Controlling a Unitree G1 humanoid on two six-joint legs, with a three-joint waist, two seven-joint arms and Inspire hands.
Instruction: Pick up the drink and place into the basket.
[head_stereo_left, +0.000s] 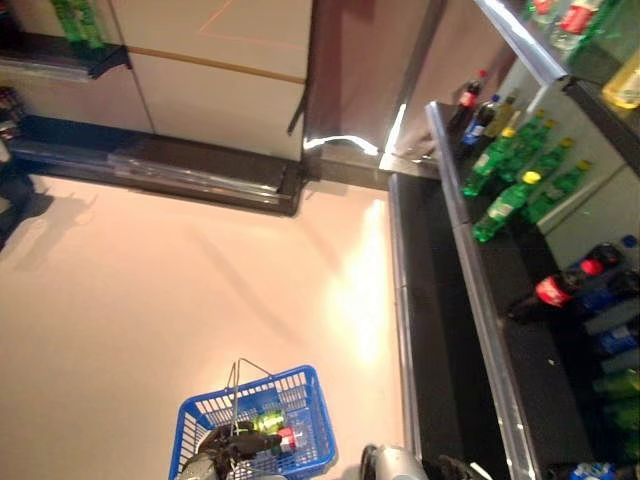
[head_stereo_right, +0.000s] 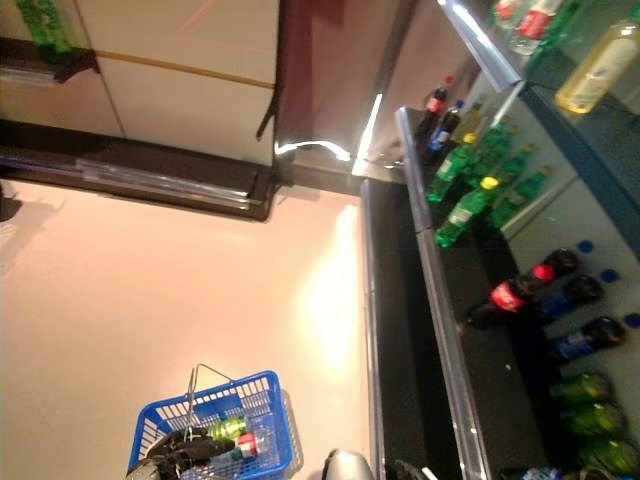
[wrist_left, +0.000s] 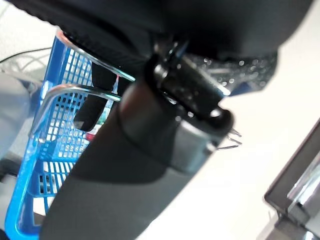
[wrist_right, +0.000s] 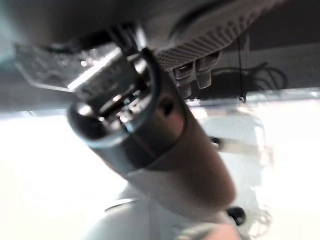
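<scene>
Near left, the blue basket (head_stereo_left: 300, 425) hangs from the left robot hand (head_stereo_left: 232, 443), whose fingers are curled round its wire handle (wrist_left: 75, 92). A green drink (head_stereo_left: 266, 421) and a red-labelled bottle (head_stereo_left: 286, 441) already lie inside it. The load hangs by thin wire alone, so a sudden arm swing could slip the handle off the fingers and spill the bottles onto the floor (head_stereo_left: 150, 290). At the near right edge the right robot hand's arm shows; its fingers are fully open. Further right, the shelf (head_stereo_left: 520, 300) holds crowded bottles (head_stereo_left: 510, 200); a careless reach there could topple neighbours.
</scene>
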